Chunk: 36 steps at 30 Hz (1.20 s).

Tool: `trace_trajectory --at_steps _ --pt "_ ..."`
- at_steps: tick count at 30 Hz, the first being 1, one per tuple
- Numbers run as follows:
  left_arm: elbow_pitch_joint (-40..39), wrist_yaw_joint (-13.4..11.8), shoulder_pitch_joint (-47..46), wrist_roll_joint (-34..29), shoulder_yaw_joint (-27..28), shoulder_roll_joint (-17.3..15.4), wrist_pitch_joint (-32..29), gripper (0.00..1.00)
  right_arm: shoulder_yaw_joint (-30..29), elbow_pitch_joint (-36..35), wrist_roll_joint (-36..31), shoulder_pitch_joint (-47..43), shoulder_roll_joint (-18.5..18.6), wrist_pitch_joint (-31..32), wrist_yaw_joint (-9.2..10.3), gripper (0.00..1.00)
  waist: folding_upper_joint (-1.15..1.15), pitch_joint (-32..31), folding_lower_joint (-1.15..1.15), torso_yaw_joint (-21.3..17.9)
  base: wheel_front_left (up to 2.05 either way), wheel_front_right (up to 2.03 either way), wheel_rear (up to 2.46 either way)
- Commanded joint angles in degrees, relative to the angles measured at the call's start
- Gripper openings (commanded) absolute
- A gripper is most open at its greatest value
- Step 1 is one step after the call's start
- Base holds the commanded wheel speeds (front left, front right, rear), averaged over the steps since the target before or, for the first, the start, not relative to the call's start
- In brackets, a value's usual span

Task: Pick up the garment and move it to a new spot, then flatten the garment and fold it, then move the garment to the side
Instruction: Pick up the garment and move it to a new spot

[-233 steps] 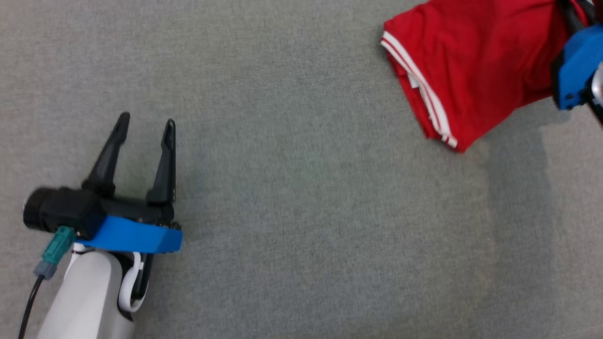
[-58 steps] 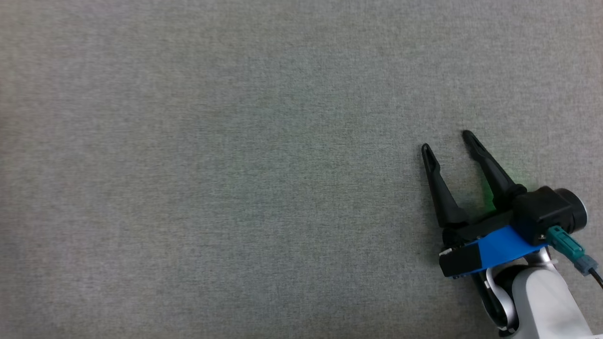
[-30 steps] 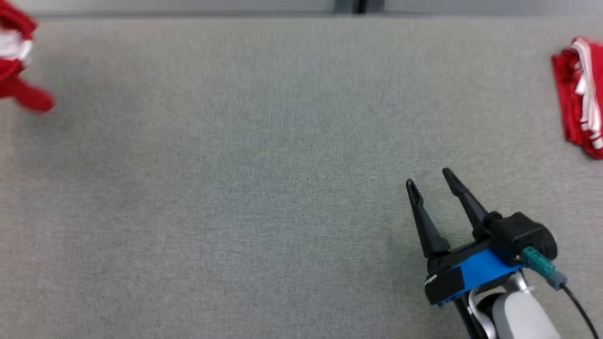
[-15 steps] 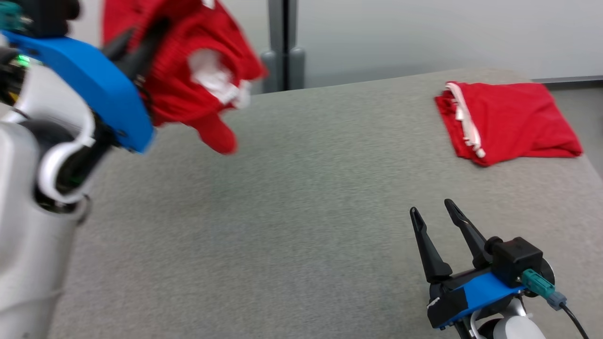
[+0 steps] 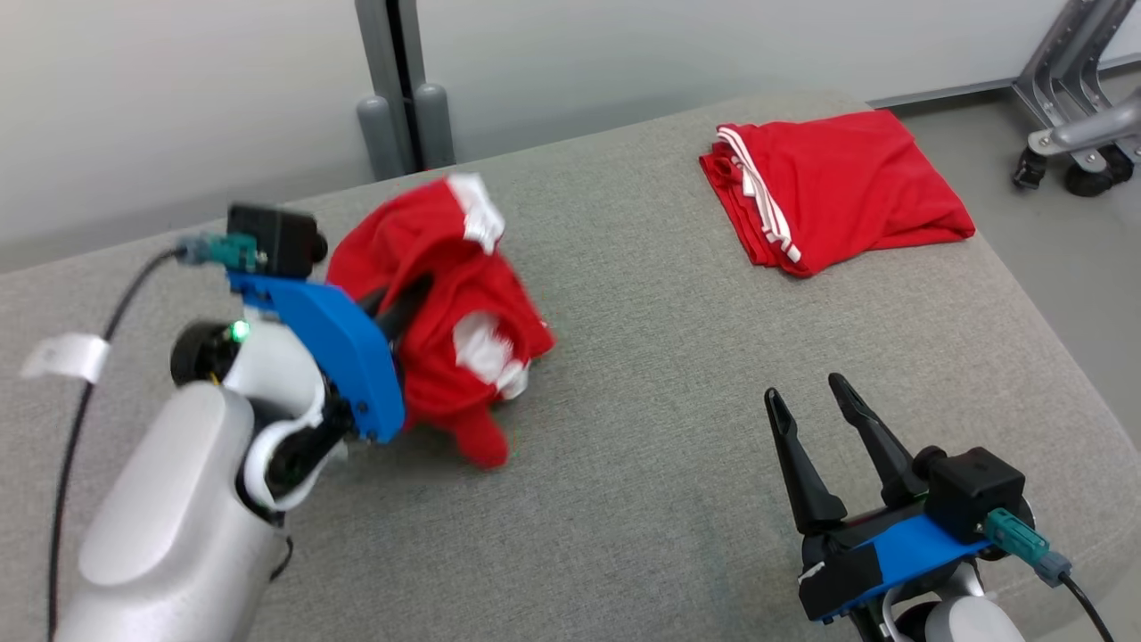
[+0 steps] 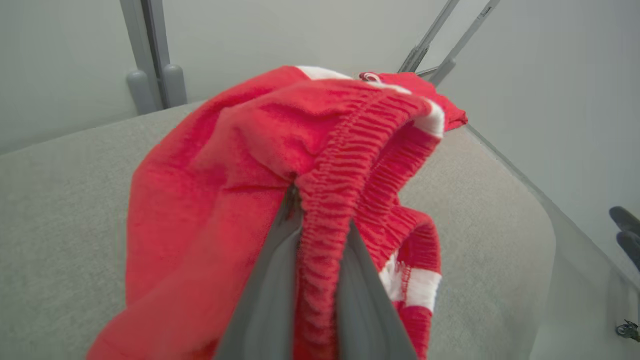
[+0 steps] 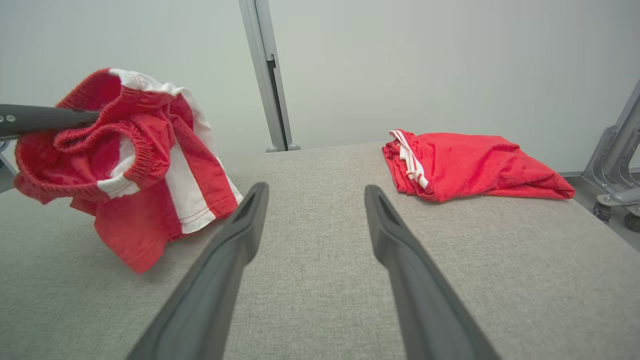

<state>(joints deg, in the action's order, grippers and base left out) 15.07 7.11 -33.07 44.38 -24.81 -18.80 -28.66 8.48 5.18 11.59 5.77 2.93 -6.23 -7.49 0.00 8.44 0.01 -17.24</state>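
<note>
Broadly, we work over a grey counter point(image 5: 677, 499) whose middle lies bare. At its far right corner sits a folded red garment point(image 5: 847, 187), well apart from both arms. Our own piece, the crumpled red garment point(image 5: 446, 303) with white stripes, hangs bunched over the counter's left part. Its length runs down from the elastic waistband point(image 6: 350, 135) to a loose corner at or just above the counter; we cannot tell if it touches. Our left hand point(image 6: 321, 207) is clenched on that waistband, so the left arm carries the load. Our right hand point(image 5: 804, 386) rests low at the right, fingers spread and empty, with the garment well off to its left. We judge the set-down spot to be the bare middle between them
</note>
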Motion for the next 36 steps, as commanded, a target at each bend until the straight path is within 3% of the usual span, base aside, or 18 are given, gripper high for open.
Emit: trace_trajectory --at_steps 1,3,4,5,11,16,21,30,36 --pt "1.90 0.42 1.46 -0.01 -0.27 0.24 0.85 0.00 0.10 0.23 0.10 0.60 -0.04 -0.44 -0.01 1.00 0.00 0.06 -0.01 -0.22 0.00 0.00 0.00" --pt "5.17 0.46 1.96 -0.69 -1.06 0.72 2.95 0.03 0.27 0.43 0.30 0.88 -0.03 -0.54 -0.01 1.00 0.00 0.24 -0.01 -0.40 0.00 0.00 0.00" --pt "6.84 0.47 2.23 -0.92 -1.34 1.14 4.23 0.36 0.18 0.54 0.36 0.95 -0.02 -0.66 -0.01 1.00 0.00 0.31 -0.01 -0.38 0.00 0.00 0.00" --pt "8.54 0.48 2.54 -1.47 -2.07 1.52 5.30 1.00 0.08 0.62 0.43 1.00 -0.02 -0.78 -0.01 1.00 0.00 0.34 -0.01 -0.27 0.00 0.00 0.00" --pt "13.92 0.52 4.03 -0.90 -5.81 5.63 14.34 1.00 -1.92 0.39 -0.95 0.09 -0.03 -0.62 -0.01 1.00 0.00 -0.65 -0.01 2.68 0.00 0.00 0.00" --pt "12.15 0.49 6.34 -0.23 -7.15 7.14 20.76 1.00 -4.61 -0.60 -1.41 -2.02 -0.02 -0.28 -0.01 1.00 0.00 -1.86 -0.01 5.45 0.00 0.00 0.00" --pt "9.10 0.21 10.11 -1.49 -7.07 5.72 28.04 1.00 -7.71 -2.37 -2.16 -4.23 -0.02 0.65 -0.01 1.00 0.00 -3.52 -0.01 8.50 0.00 0.00 0.00" --pt "3.35 -4.05 17.41 -6.17 -4.32 1.47 40.34 1.00 -11.62 -4.58 -2.35 -6.55 0.00 1.58 -0.01 1.00 0.00 -5.27 -0.01 13.64 0.00 0.00 0.00" --pt "1.01 -6.66 21.28 -9.47 -0.19 -0.32 43.59 1.00 -11.94 -3.44 -2.30 -7.02 0.00 1.83 -0.01 1.00 0.00 -5.80 -0.01 16.30 0.00 0.00 0.00"
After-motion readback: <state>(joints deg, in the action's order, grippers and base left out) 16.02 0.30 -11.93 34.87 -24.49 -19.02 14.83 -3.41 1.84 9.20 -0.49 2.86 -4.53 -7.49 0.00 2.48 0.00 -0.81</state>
